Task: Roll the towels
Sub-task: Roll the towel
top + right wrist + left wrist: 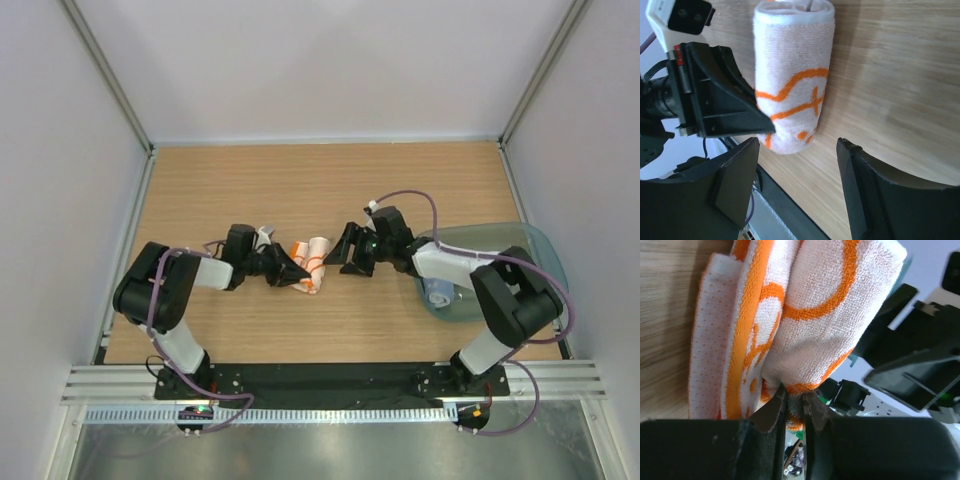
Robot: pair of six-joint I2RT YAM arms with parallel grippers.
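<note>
A white towel with orange rings (pixel 312 262) lies rolled on the wooden table (pixel 330 190) between the two arms. My left gripper (pixel 290 272) is shut on the near end of the roll; in the left wrist view the towel (pixel 805 320) takes up the upper middle of the frame and its edge is pinched between the fingertips (pixel 777 410). My right gripper (pixel 345 252) is open and empty just right of the roll. In the right wrist view the rolled towel (pixel 792 85) lies ahead of the spread fingers (pixel 737 175), apart from them.
A translucent blue-green bowl (pixel 540 250) sits at the table's right side under the right arm, with a small pale blue thing (pixel 438 297) inside. White walls with metal posts enclose the table. A black base rail (pixel 330 380) runs along the near edge.
</note>
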